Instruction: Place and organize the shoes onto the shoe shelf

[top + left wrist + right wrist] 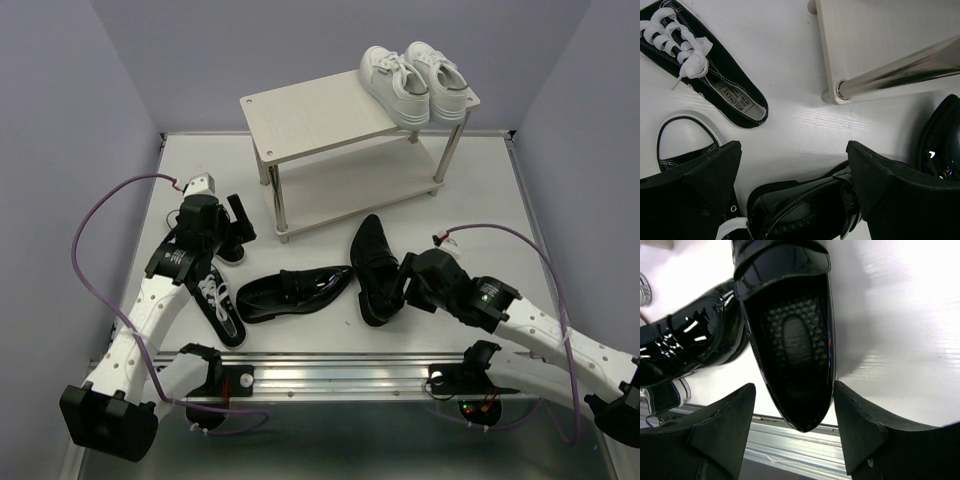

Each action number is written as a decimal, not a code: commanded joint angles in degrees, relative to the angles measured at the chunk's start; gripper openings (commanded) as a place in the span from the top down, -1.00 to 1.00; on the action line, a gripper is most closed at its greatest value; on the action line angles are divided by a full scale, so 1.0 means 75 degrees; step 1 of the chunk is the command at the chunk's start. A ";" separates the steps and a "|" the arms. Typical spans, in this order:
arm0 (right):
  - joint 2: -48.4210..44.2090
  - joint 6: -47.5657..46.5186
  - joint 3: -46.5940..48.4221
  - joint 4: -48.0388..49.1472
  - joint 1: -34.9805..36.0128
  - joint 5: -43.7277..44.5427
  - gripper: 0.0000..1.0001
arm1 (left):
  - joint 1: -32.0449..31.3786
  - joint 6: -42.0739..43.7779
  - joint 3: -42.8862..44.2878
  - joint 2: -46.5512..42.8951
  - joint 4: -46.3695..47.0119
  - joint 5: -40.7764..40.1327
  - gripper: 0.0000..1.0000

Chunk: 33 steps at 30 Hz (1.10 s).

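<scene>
Two white lace-up shoes (418,78) stand side by side on the right of the shoe shelf's (310,118) top board. On the table lie two glossy black loafers, one (292,291) sideways and one (371,266) pointing at the shelf. My right gripper (396,284) (793,390) is open above the heel of that second loafer (790,330). Its right finger is still above the heel and its left finger stands apart. My left gripper (236,226) (792,150) hangs wide open over the sideways loafer's (805,210) end, holding nothing. Two black canvas sneakers (715,70) (682,145) lie beside it.
The shelf's lower board (875,40) and a silver leg (905,70) are close ahead of the left gripper. An aluminium rail (340,378) runs along the near table edge, just behind the right loafer's heel. Purple cables loop off both arms. Lavender-grey walls enclose the table.
</scene>
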 commanded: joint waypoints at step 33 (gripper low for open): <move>0.1265 -0.1634 0.2051 -0.1550 -0.0138 0.2182 0.99 | 0.0002 -0.0154 -0.0109 -0.0174 0.0247 -0.0145 -0.97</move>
